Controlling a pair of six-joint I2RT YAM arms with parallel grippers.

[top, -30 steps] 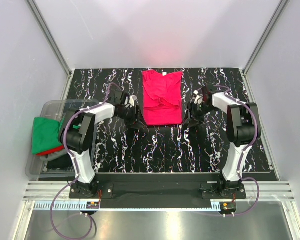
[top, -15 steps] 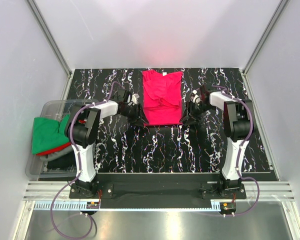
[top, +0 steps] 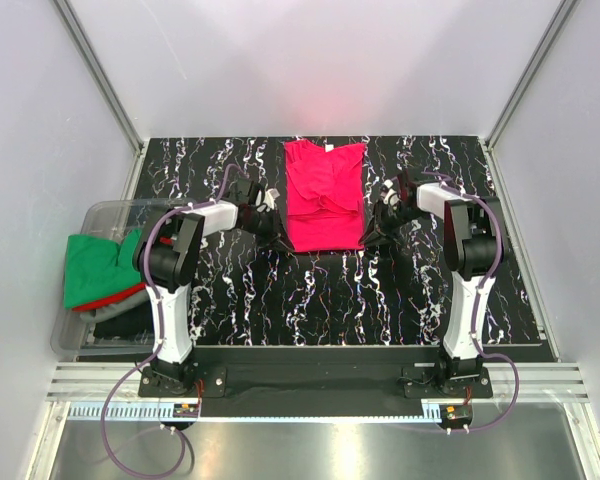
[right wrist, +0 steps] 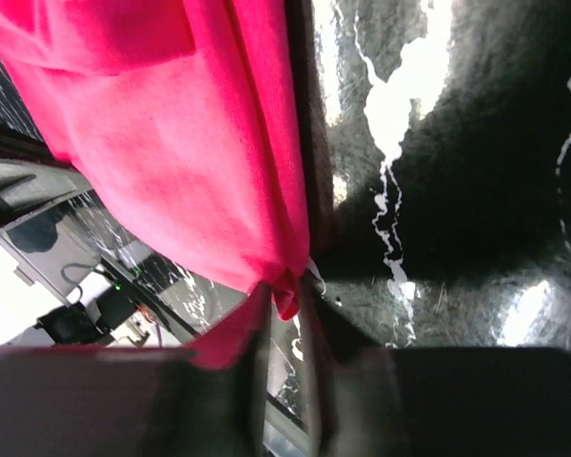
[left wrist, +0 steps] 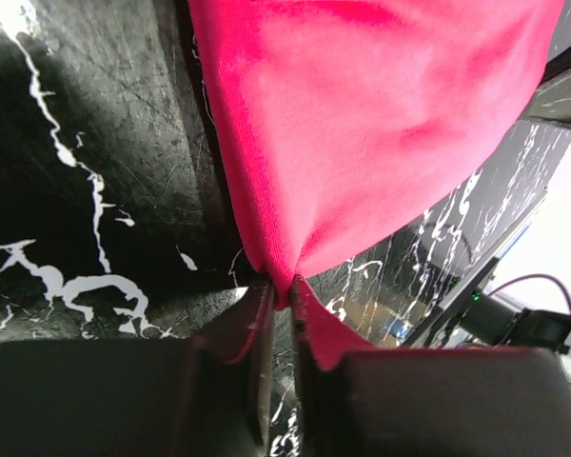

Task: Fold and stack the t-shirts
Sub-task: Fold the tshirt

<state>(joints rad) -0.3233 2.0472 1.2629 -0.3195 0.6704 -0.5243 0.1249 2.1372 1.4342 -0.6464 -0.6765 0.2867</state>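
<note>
The crimson t-shirt [top: 324, 195] lies partly folded into a long strip at the back middle of the black marbled table [top: 310, 300]. My left gripper [top: 276, 236] is at its near left corner. In the left wrist view the gripper [left wrist: 283, 290] is shut on a pinch of the crimson cloth [left wrist: 362, 114]. At the near right corner, my right gripper [top: 370, 236] does the same. The right wrist view shows that gripper [right wrist: 284, 305] shut on the corner of the shirt [right wrist: 171, 143]. A green t-shirt [top: 90, 265], a red one [top: 115, 297] and a dark one [top: 120, 322] lie in a bin.
The clear plastic bin [top: 95, 215] sits on the table at its left edge beside the left arm. White walls with metal corner posts enclose the table on three sides. Both arm bases stand on the rail at the near edge.
Both grippers have closed from open onto the shirt's near corners. The two arms drew in slightly toward the shirt's bottom hem.
</note>
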